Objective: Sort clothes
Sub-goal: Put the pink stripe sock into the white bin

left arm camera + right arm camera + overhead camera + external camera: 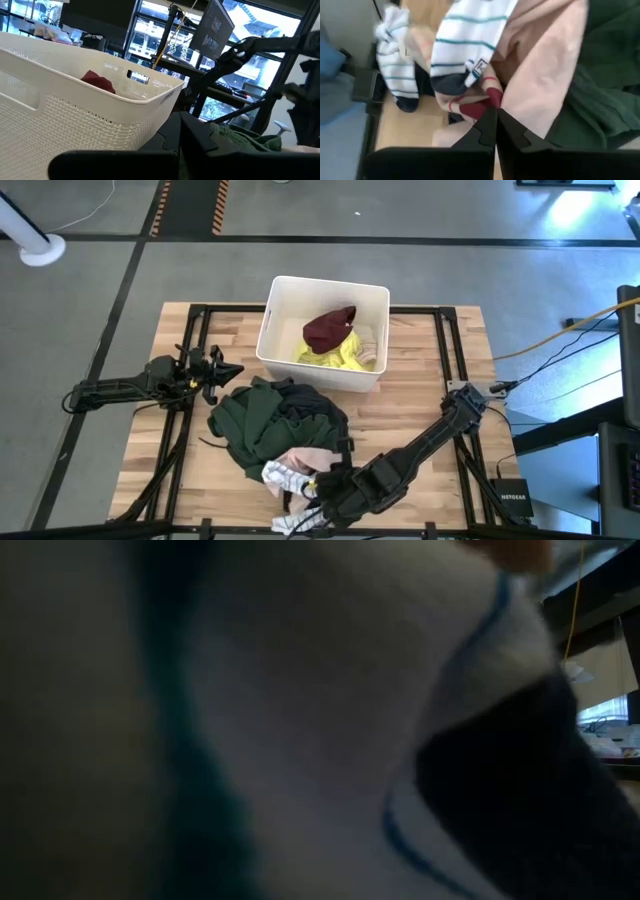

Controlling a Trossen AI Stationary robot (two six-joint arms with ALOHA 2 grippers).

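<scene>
A pile of dark green and black clothes (275, 420) lies on the table's middle. A pale pink garment (305, 458) and white striped socks (278, 474) lie at its near edge, and the socks also show in the right wrist view (465, 45). My right gripper (322, 488) is shut at a pale sock with dark red patches (540, 75). My left gripper (222, 370) is shut and empty, left of the pile, near the white bin (278, 295). The bin holds a maroon piece (330, 328) and a neon yellow top (338, 356). My right gripper has its fingertips closed on a dark red part (487, 102) of the pale sock, just below a striped sock. The fingers come slanting down from the table's near right side. One layer or several, I cannot tell. The cloth lies on the pile.
A white sock with blue stripes (330, 720) lies right in front of the low camera and fills its view. Another sock (290, 523) lies at the table's near edge. Bare wood (420, 400) shows right of the pile and beside the bin.
</scene>
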